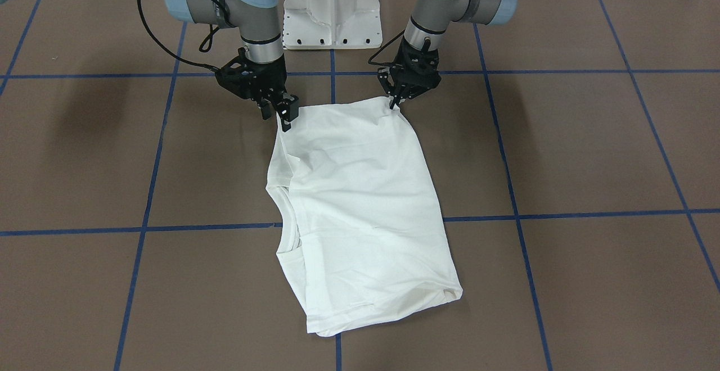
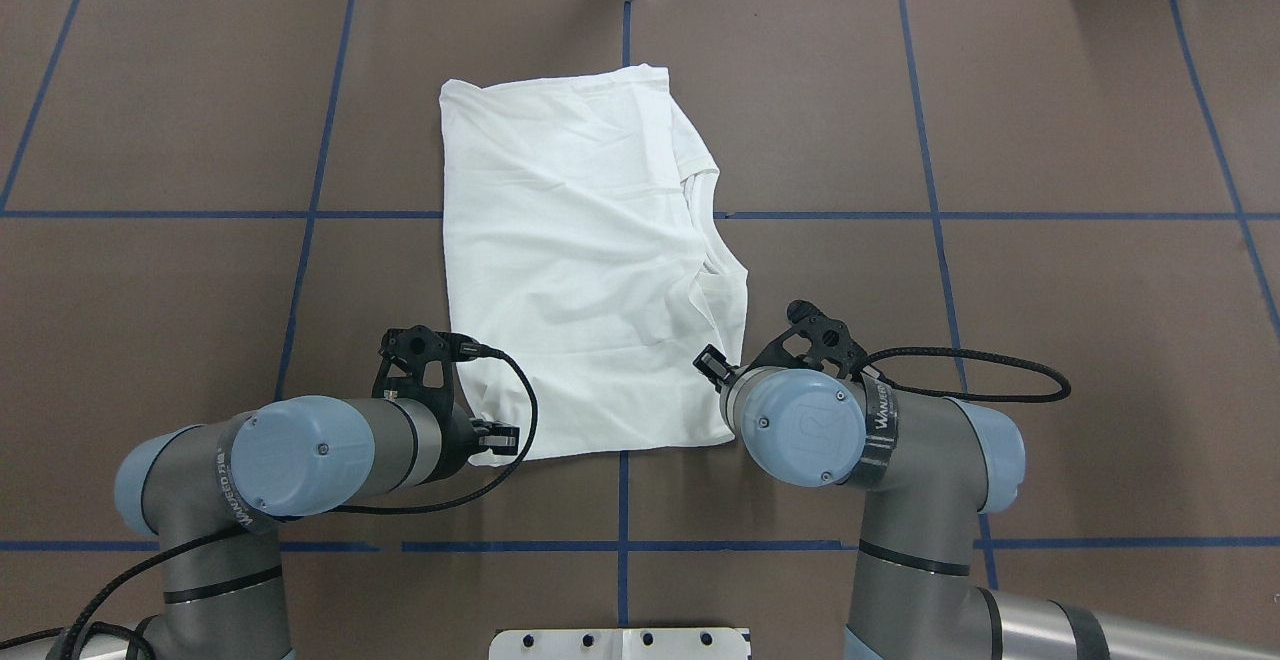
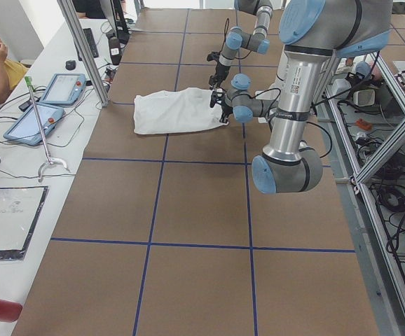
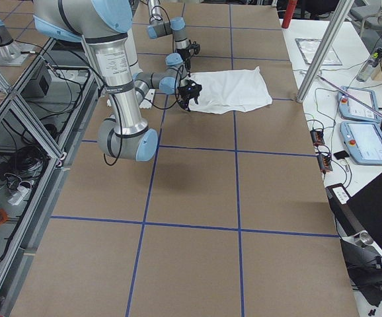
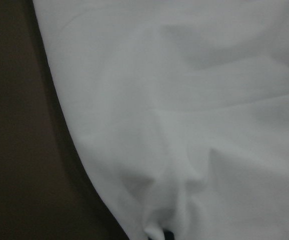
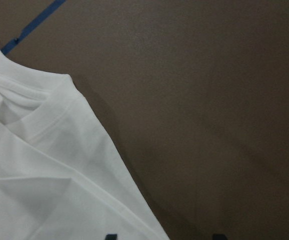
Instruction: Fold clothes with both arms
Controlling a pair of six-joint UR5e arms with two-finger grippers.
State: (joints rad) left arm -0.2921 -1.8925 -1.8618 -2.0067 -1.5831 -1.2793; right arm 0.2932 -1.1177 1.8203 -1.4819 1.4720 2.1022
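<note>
Lying flat on the brown tabletop [image 1: 590,152], the white T-shirt [image 1: 360,202] is folded to a rough rectangle and spreads away from both tools. The left tool [image 1: 395,101] is at one near corner, fingers drawn narrow and pinching the cloth; its wrist view is bunched white fabric with bare brown tabletop at left. The right tool [image 1: 277,119] is at the other near corner, fingers spread, with the shirt's edge running between the tips. The ribbed collar [image 1: 287,219] is on the right tool's side, further out. A black band [image 2: 878,418] behind the right tool has white letters, roughly "WANFED". The joint cap [image 2: 805,427] beside it shows "UR". Blue tape lines [image 1: 562,213] cross the tabletop.
</note>
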